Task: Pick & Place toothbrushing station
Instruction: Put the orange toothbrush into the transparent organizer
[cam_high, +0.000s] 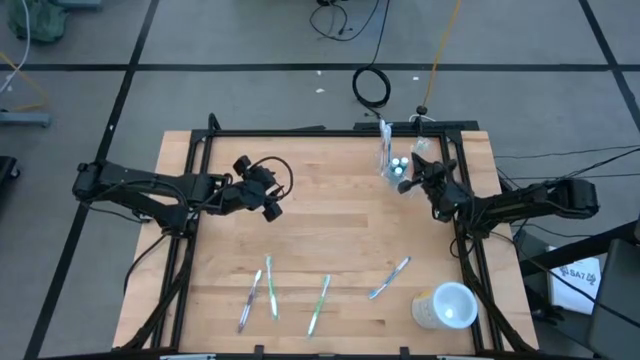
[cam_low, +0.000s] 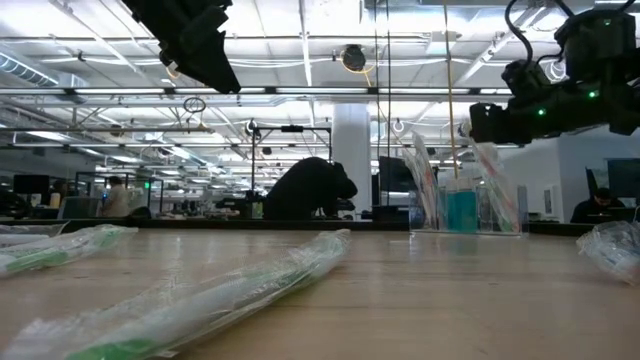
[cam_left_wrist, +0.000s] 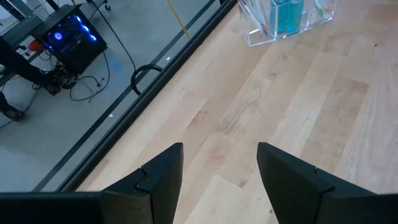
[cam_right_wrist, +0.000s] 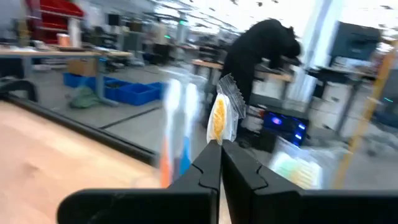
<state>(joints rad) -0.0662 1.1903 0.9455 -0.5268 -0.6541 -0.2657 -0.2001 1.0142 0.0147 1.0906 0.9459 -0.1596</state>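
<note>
The toothbrushing station's clear holder (cam_high: 392, 160) stands at the table's far right, with blue white-capped tubes (cam_low: 460, 210) and wrapped toothbrushes (cam_low: 420, 180) in it. It also shows in the left wrist view (cam_left_wrist: 286, 22). My right gripper (cam_high: 408, 183) hangs just beside and above it, shut on a wrapped toothbrush (cam_low: 495, 185). My left gripper (cam_high: 270, 195) stands open above the table's left middle, with nothing between its fingers (cam_left_wrist: 217, 180). Several wrapped toothbrushes (cam_high: 270, 288) lie flat near the front edge. My right gripper pinches the wrapped toothbrush near its upper end between its two shut fingertips. The crinkled wrapper end with a yellow patch (cam_right_wrist: 219, 115) sticks up past the tips. The fingers come level and lie across the brush. The brush slants down into the clear holder (cam_low: 500, 215).
A larger whitish cup (cam_high: 445, 305) stands upright at the near right corner. One wrapped toothbrush (cam_high: 390, 278) lies just left of it. A dark frame (cam_high: 300, 131) runs round the table's edge. Bare wood shows in the middle of the table (cam_high: 340, 220).
</note>
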